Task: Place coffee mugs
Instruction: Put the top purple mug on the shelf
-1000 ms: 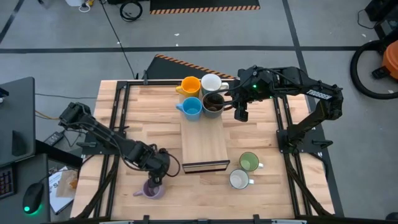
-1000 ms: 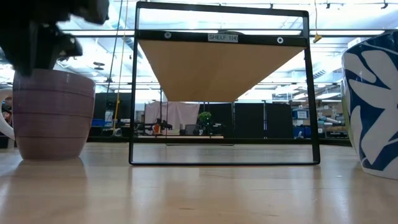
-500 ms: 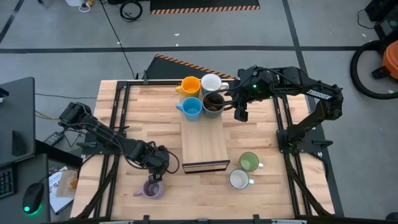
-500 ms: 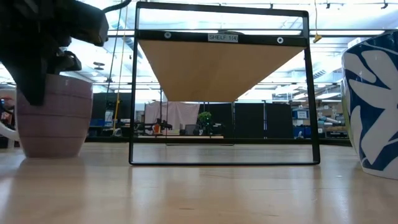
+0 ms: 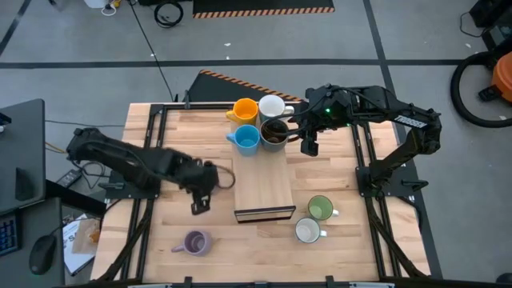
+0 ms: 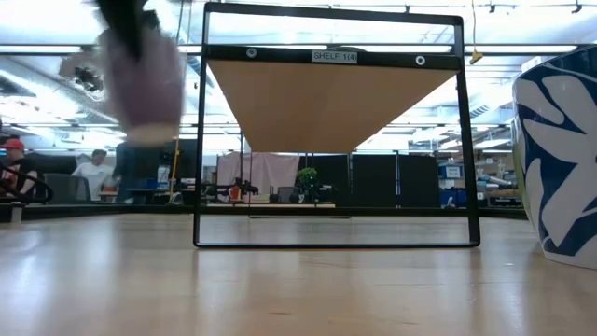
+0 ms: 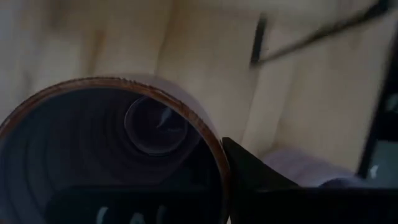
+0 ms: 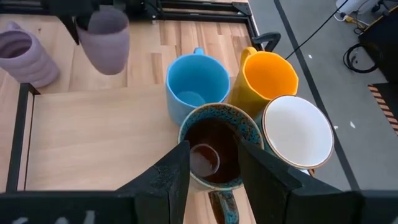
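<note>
A: Left claw (image 5: 198, 202) status?

B: Clamped on the held lavender mug (image 8: 106, 34). It's clear of the worktop (image 5: 176, 144), high in the upper left of the low view. The claw sits just left of the wooden board (image 5: 262, 188), near its long left edge.

A: Other lavender one?

B: The second lavender mug (image 5: 194, 242) is on the worktop at lower left, well apart from the board.

A: Room on the board?

B: Middle and lower end are bare. The upper end is packed: orange mug (image 5: 244, 110), white mug (image 5: 272, 106), light blue mug (image 5: 247, 138) and dark brown mug (image 5: 274, 134), bunched tight.

A: Right side?

B: Right claw (image 5: 310, 144) is just right of the dark brown mug, jaws apart, gripping nothing I can see. The green mug (image 5: 320, 208) and second white mug (image 5: 308, 231) sit off the board's lower right corner.
</note>
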